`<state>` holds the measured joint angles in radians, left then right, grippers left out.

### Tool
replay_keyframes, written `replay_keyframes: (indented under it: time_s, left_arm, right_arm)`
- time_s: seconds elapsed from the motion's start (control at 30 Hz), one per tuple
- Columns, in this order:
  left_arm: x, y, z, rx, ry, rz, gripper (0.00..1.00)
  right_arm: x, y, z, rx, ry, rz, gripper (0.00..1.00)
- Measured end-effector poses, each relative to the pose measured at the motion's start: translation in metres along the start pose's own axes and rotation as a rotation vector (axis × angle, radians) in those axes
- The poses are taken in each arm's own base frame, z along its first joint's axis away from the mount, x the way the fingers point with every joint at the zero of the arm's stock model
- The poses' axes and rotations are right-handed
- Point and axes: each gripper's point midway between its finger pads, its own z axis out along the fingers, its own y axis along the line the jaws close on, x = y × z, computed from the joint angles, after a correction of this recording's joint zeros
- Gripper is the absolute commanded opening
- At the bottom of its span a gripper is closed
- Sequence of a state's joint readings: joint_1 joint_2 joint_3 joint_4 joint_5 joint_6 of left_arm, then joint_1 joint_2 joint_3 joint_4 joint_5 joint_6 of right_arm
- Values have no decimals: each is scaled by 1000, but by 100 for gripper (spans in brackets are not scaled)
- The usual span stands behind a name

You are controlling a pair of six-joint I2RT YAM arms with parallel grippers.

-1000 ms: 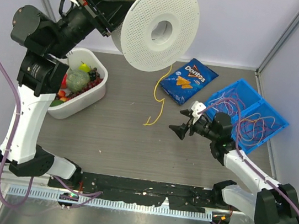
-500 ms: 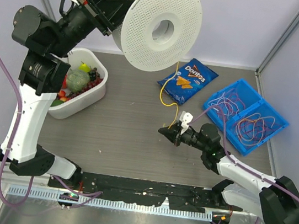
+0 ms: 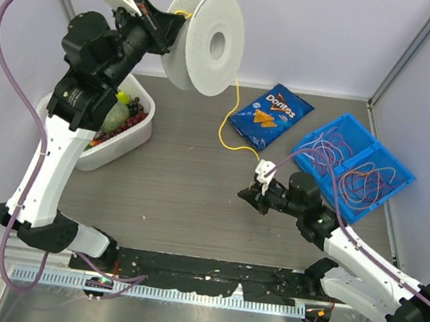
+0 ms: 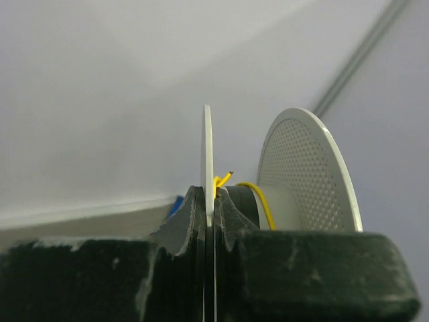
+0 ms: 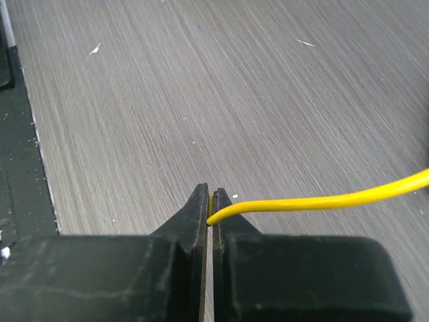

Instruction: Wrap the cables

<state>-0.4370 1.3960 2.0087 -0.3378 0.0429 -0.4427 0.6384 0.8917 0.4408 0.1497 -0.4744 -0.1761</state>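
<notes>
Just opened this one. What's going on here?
The left gripper is shut on a flange of the white spool, holding it up in the air. A yellow cable, starting at the hub, hangs from the spool and runs to the right gripper, which is shut on its free end above the table. More cables lie in the blue bin, not yet wound.

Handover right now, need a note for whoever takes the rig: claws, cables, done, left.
Left claw: shut on the white spool flange, spool held in the air.
Right claw: shut on the free end of the yellow cable.
Yellow cable: other end at the spool hub, slack hanging between.
Other cables: loose in the blue bin.
Done: yellow started on the hub and gripped.
Left: wind it on, then the rest.
</notes>
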Motion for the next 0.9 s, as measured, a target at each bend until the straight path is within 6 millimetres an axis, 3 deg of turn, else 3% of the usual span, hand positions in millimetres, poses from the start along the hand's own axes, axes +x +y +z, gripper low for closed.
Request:
replay_keyframes:
  time_s: [0.1, 0.23, 0.37, 0.5, 0.6, 0.7, 0.9]
  left_arm:
    - [30, 39, 5, -171, 61, 8, 0]
    - [90, 90, 6, -369, 186, 31, 0]
    - [153, 121, 2, -485, 323, 71, 0]
    - [199, 131, -9, -529, 432, 100, 0]
    - [219, 128, -15, -533, 481, 96, 0]
    - [225, 122, -15, -525, 491, 55, 0]
    - [226, 112, -12, -503, 486, -30, 0]
  right_arm:
    - [-11, 3, -5, -30, 89, -58, 1]
    - [-36, 14, -17, -96, 151, -201, 1]
    - [-46, 36, -28, -196, 202, -344, 1]
    - [-69, 51, -38, -275, 201, -483, 1]
    - [-95, 56, -38, -300, 171, -554, 1]
    - [-112, 55, -31, -309, 151, -599, 1]
    - [-80, 55, -27, -342, 219, -594, 1]
